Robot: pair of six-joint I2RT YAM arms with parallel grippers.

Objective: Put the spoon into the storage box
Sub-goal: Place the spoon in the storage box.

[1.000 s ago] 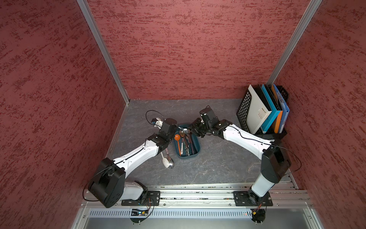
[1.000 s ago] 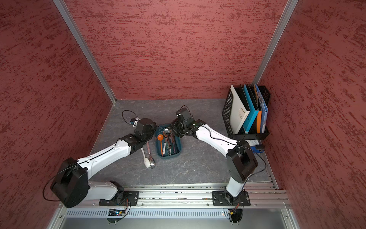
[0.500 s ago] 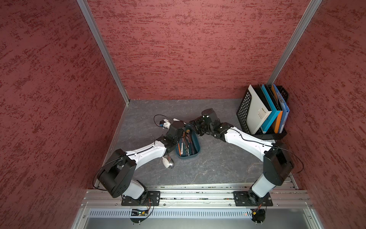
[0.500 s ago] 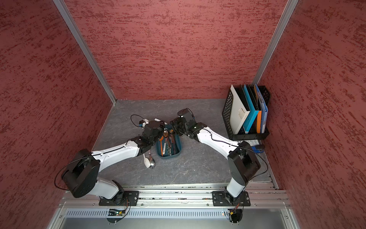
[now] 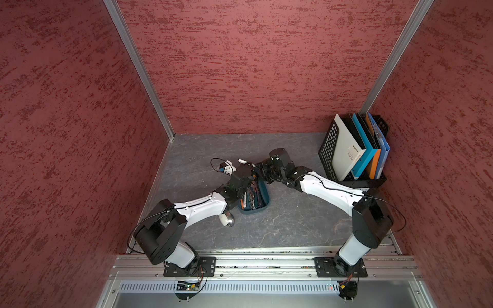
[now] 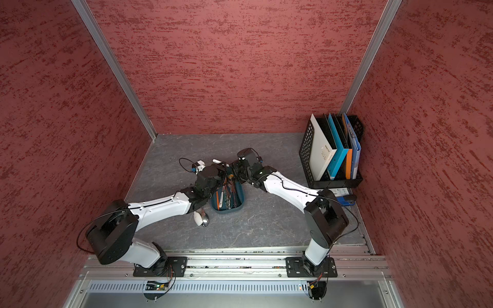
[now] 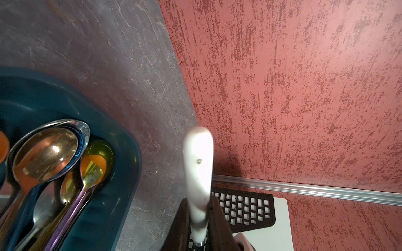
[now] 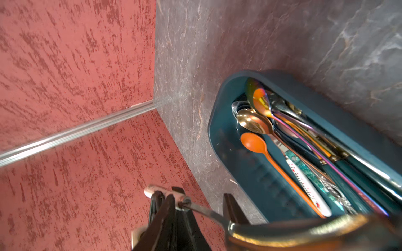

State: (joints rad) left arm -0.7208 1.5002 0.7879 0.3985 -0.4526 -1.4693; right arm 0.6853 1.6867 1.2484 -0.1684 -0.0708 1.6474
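The spoon has a white handle [image 7: 199,160] and a metal neck [image 8: 204,210]. My left gripper [image 7: 199,202] is shut on the handle close to the neck, above the far end of the storage box. The handle's tip [image 5: 241,160] sticks out past the fingers. The dark teal storage box [image 5: 266,200] [image 6: 241,202] lies on the grey floor with several spoons in it, an orange spoon [image 8: 253,142] among them. My right gripper [image 8: 199,195] faces the left one, open, and the neck crosses between its fingers. The bowl [image 8: 304,230] lies blurred close to the right wrist camera.
Two more spoon bowls [image 5: 226,220] lie on the floor by the box's near left corner, partly under the left arm. A black mesh file rack [image 5: 326,149] with folders stands in the far right corner. Red walls close three sides, and the rail [image 5: 266,262] runs along the front.
My left arm has swung right from the box's left side to its far end, carrying the spoon toward the right gripper. The right gripper has hardly moved.
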